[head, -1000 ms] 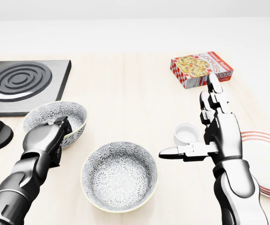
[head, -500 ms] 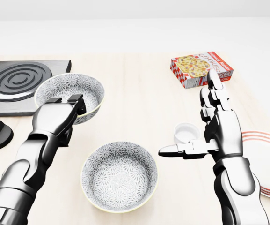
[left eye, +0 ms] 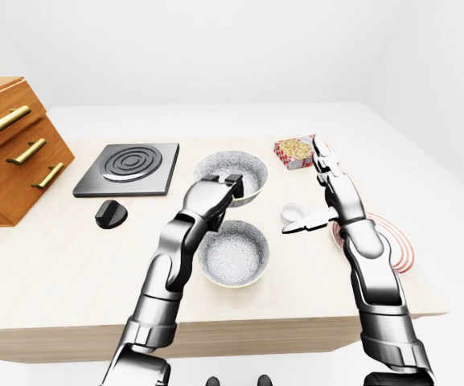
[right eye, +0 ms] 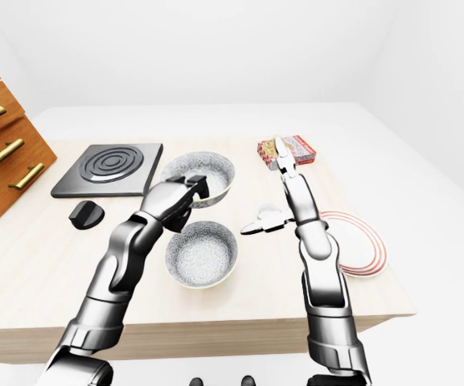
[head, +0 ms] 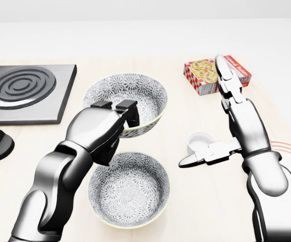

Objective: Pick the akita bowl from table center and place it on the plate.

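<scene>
Currently we are in the transport step: the left hand (head: 104,128) is clenched on the near rim of the akita bowl (head: 135,96), fingers hooked over the edge, and holds it raised off the table, upright and slightly tilted. In the head view the bowl hangs just above the top edge of a second bowl (head: 129,189) of the same pattern, which rests on the table; we judge the gripped one to be the task's bowl. The right hand (head: 242,128) is spread wide, thumb pointing left, holding nothing, near the small white cup (head: 199,141) and below the cookie box (head: 200,73). The red-ringed plate (right eye: 360,245) lies well to the right, empty. The next move calls for carrying the bowl rightward to the right hand, which is to take it over and then lower it level onto the plate. Compared with half a second ago, the bowl has travelled right, away from the black burner (head: 24,91), and the right hand has leaned toward the cookie box.
</scene>
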You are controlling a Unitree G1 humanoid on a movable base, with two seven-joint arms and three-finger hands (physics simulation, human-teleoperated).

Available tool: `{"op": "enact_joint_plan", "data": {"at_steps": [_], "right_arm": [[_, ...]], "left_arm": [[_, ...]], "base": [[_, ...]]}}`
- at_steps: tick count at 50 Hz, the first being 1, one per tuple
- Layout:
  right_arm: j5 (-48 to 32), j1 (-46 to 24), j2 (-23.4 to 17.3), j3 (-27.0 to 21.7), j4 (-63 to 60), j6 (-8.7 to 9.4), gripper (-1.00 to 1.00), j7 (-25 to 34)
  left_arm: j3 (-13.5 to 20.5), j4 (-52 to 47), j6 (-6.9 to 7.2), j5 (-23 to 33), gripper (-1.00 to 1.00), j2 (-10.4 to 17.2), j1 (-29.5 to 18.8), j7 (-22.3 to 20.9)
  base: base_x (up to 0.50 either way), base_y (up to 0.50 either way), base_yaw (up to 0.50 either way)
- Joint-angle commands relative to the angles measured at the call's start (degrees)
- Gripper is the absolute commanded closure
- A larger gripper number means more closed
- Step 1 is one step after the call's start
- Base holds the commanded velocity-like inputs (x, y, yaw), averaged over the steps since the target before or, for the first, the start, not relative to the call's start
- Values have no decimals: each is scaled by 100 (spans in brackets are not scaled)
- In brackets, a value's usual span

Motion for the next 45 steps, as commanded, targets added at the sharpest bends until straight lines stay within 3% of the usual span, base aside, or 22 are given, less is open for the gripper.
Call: {"op": "enact_joint_plan", "data": {"at_steps": [1,16,27,40,44,45], "right_arm": [[-1298,-432,-453,-25,-242,0,-100,1065],[-2311,-734,-306,95,148,0,-100,1589],[-2448,-1176,-103,287,1056,0,-100,1307],[-2430,-1234,-74,318,1293,0,-100,1220],[-2426,-1213,-76,315,1254,0,-60,1228],[-2422,-1189,-78,309,1231,0,-33,1232]], "left_arm": [[-166,-963,0,119,100,-347,385,-465],[-269,-1055,0,100,100,-469,414,-587],[-436,-1477,0,139,100,-659,501,-893],[-413,-1491,0,65,100,-643,485,-905],[-413,-1511,0,54,100,-640,490,-906],[-397,-1494,0,45,100,-626,477,-894]], "base": [[0,0,0],[0,0,0],[0,0,0],[0,0,0],[0,0,0],[0,0,0]]}}
